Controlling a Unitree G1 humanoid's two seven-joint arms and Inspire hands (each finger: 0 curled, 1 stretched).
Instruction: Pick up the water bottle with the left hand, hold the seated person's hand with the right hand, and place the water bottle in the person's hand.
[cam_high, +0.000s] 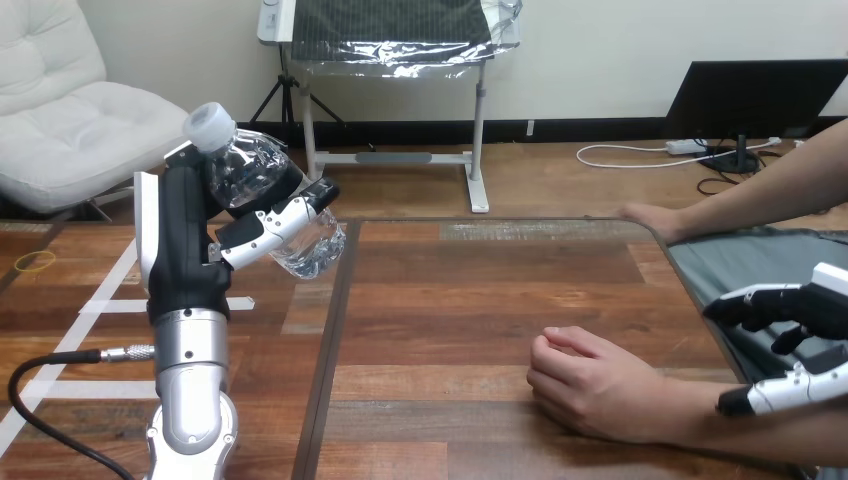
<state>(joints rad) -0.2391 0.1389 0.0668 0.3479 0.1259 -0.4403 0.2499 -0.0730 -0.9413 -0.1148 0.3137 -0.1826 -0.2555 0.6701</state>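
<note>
A clear plastic water bottle (312, 250) with a white cap is held up above the table's left part, tilted with its cap toward the upper left. My left hand (185, 235) is shut on it, fingers wrapped across its body. The person's hand (592, 385) rests on the table (470, 300) at the lower right as a loose fist. My right hand (800, 315) hovers at the right edge, just behind the person's forearm. Its fingers are relaxed and hold nothing, and its thumb lies along the forearm's far edge.
The person's other hand (652, 218) rests flat on the table's far right edge. A grey cloth (740, 260) lies beyond the table's right edge. Bare wood lies between the bottle and the fist.
</note>
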